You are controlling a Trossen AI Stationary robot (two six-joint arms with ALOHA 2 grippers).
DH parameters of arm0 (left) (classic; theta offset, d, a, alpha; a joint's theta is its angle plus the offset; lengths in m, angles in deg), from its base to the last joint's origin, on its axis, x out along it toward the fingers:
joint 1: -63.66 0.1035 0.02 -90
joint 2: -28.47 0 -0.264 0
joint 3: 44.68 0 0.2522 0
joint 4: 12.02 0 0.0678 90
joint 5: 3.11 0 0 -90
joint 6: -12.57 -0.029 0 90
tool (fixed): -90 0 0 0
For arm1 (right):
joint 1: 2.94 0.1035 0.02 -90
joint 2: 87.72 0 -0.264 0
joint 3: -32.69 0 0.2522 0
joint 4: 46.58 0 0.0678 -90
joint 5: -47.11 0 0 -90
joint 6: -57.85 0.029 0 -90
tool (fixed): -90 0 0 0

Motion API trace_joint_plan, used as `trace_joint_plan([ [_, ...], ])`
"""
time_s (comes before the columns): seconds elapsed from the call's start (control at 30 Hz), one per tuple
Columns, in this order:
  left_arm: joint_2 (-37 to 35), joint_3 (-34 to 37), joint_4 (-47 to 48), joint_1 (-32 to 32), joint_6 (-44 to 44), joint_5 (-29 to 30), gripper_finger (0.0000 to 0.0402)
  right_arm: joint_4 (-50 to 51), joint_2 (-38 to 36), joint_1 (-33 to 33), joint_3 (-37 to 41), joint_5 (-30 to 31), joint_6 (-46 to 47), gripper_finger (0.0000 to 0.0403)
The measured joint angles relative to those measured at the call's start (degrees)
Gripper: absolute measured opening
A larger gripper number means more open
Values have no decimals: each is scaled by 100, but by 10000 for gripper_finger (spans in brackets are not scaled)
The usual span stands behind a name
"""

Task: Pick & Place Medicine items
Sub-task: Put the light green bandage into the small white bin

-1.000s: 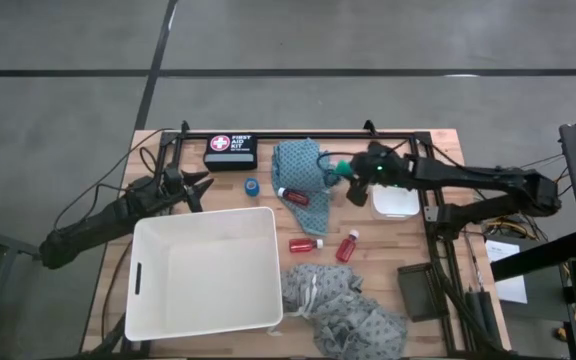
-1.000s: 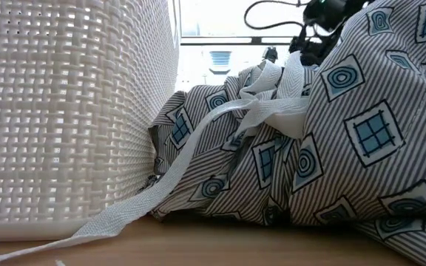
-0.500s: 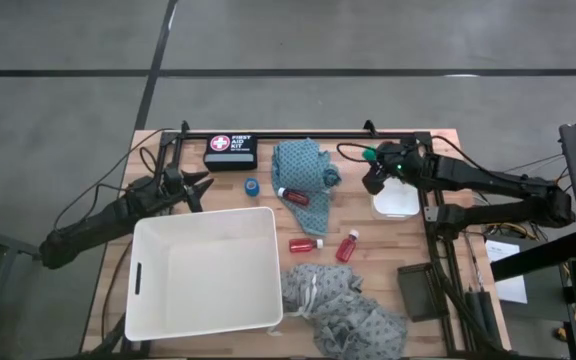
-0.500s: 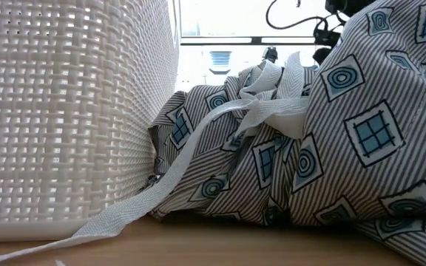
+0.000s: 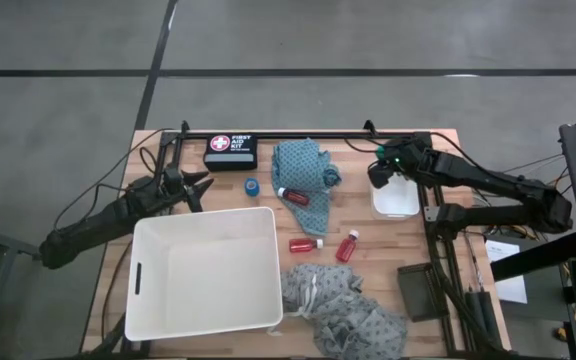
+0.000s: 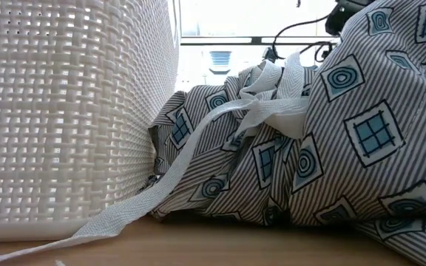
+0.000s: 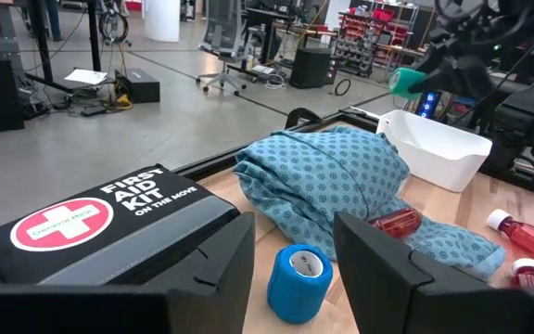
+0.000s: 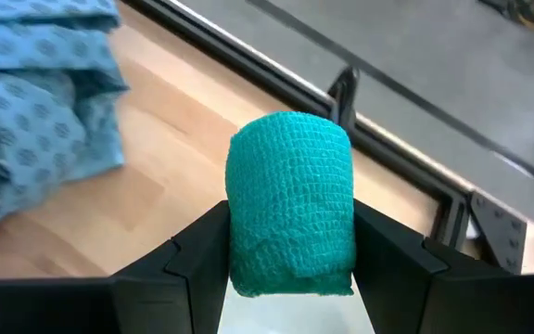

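A wooden table holds a white basket. The right gripper pinches a teal roll above a small white tray. The left gripper waits, fingers parted, near a blue roll.

Setting: robotics lab or workshop hall, not a home.
Floor: bare grey concrete with dark straight seams, around the bench on all visible sides.
Bench: wooden slatted bench carrying a black metal frame rail along its far edge.
Cabling: black cables run loose across the bench's left corner.
Background, left wrist view: open hall with rolling office chairs, stocked shelving racks, and black equipment cases on the floor.
Adjacent equipment: a dark stand with papers beside the bench's right edge.
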Motion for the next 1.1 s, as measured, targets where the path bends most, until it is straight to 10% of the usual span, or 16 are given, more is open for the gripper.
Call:
trace_joint_plan([
  [1.1,0,-1,0,0,-2,0,153,182,17,-559,1082,-759,2015,189],
])
